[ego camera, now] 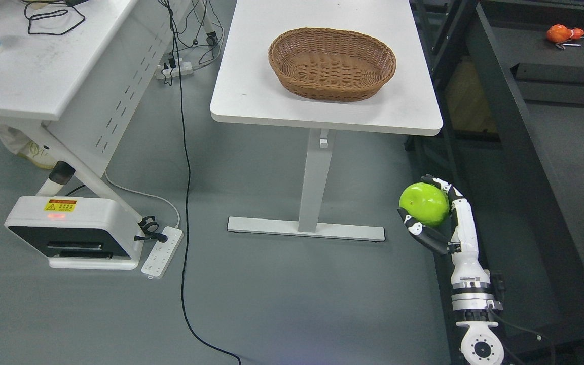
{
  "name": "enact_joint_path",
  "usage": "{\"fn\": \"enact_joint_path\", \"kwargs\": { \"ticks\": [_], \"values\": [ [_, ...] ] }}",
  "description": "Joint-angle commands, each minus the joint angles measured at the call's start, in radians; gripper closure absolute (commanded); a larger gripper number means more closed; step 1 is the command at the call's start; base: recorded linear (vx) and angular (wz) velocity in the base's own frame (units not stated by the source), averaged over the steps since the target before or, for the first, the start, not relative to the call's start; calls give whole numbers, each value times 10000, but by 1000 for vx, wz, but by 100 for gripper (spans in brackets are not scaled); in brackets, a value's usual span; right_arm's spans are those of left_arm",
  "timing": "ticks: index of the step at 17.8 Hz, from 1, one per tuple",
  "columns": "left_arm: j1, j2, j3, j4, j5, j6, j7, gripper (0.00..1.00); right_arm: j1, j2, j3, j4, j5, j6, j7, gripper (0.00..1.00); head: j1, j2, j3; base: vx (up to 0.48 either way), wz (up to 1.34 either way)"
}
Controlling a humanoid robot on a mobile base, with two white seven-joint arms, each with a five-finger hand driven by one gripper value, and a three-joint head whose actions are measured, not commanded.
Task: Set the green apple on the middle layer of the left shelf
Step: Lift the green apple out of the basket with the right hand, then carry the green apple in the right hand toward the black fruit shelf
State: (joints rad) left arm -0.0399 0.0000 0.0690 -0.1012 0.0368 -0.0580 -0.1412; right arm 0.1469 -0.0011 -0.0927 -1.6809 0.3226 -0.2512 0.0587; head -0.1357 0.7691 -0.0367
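You had the apple (424, 204) gripped in the right robot hand (436, 213), fingers wrapped round it, held well above the floor just beside the dark shelf (505, 132) at the picture's right. That put you at the carry step: picked, not yet placed. I judged the next move needed a turn toward the left shelf, which did not show here, then a level reach into its middle layer. The basket (331, 63) on the worktop (251, 96) sat empty. The left arm was out of view.
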Motion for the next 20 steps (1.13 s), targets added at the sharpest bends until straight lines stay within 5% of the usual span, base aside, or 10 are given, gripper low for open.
{"fn": "enact_joint_path", "kwargs": {
  "ticks": [1,20],
  "values": [
    [0,175,0,0,0,12,1,0,65,-164,283,-34,11,-34,26,100,0,0,0,-211,92],
    [0,175,0,0,0,-3,1,0,96,-164,268,119,11,-34,26,100,0,0,0,-249,-10]
  ]
}}
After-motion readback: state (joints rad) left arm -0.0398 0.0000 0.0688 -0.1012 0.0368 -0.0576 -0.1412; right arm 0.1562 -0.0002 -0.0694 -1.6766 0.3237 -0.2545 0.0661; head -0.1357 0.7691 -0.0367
